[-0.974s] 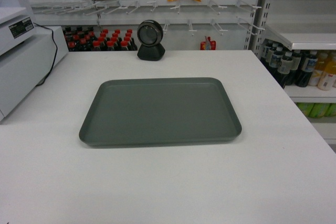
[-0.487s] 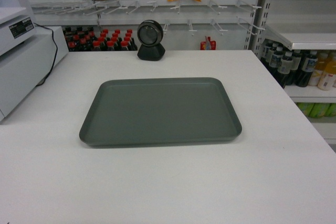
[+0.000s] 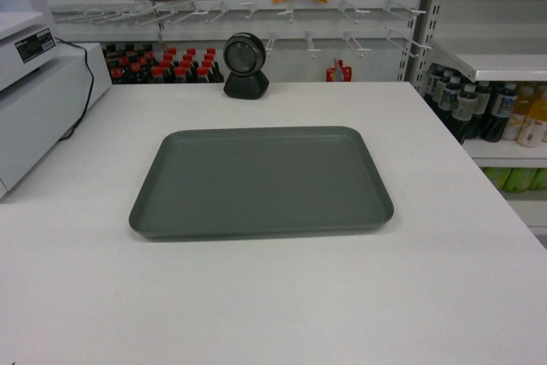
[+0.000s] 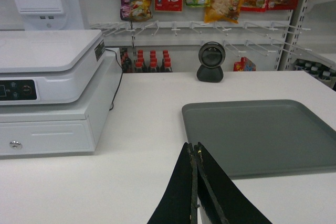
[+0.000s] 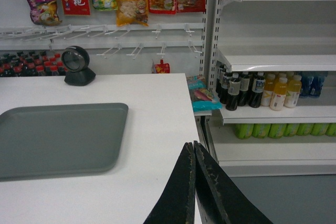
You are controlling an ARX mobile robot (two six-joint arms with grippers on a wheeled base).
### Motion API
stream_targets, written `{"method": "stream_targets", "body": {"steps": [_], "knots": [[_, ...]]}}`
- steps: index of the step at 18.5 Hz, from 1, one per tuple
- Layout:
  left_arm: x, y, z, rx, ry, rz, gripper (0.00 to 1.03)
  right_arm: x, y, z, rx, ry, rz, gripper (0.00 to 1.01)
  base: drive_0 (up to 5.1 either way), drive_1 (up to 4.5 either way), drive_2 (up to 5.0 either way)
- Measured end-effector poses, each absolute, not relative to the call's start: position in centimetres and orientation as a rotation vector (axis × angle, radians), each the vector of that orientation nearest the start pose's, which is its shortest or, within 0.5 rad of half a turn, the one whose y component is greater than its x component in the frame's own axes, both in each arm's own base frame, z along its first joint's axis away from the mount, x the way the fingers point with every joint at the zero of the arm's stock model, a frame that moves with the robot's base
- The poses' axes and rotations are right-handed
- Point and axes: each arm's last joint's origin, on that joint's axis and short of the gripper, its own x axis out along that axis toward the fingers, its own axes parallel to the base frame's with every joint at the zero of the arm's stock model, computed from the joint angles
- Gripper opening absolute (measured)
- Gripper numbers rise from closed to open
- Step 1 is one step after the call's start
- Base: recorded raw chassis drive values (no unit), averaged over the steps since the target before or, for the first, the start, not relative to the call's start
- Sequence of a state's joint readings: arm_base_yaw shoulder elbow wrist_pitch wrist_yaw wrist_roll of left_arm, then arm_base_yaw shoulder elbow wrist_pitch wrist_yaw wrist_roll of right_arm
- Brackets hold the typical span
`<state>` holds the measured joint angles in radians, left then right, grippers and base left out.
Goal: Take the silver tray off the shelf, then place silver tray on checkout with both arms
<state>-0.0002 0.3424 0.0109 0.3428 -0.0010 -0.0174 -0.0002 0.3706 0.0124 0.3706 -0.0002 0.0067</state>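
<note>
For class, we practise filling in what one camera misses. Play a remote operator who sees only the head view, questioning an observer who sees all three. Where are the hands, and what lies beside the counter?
Operator: I see the silver tray flat on the checkout, but no hands. Where are they?
Observer: The left hand is well short of the tray, nearer the robot, fingers pressed together.
Operator: And the right hand?
Observer: The right hand is shut too, above the counter's right edge, clear of the tray.
Operator: What is left of the counter?
Observer: A white cash register on a drawer with a keyhole.
</note>
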Motion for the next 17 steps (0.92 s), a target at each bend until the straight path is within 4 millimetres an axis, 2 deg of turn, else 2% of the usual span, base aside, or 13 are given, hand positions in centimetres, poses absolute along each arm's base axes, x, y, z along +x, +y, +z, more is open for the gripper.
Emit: {"method": "stream_targets", "body": {"steps": [15,17], "knots": [[10.8,0.0,17.0,-0.017,-0.012,0.001,0.01,10.9,0.0,17.0,0.007,-0.013,0.000,0.02,0.0,0.00,0.0],[9.8,0.0,16.4,-0.017,0.022,0.000,0.01,10.4,0.0,16.6,0.007,0.026,0.000,0.02,0.0,0.00,0.0]]}}
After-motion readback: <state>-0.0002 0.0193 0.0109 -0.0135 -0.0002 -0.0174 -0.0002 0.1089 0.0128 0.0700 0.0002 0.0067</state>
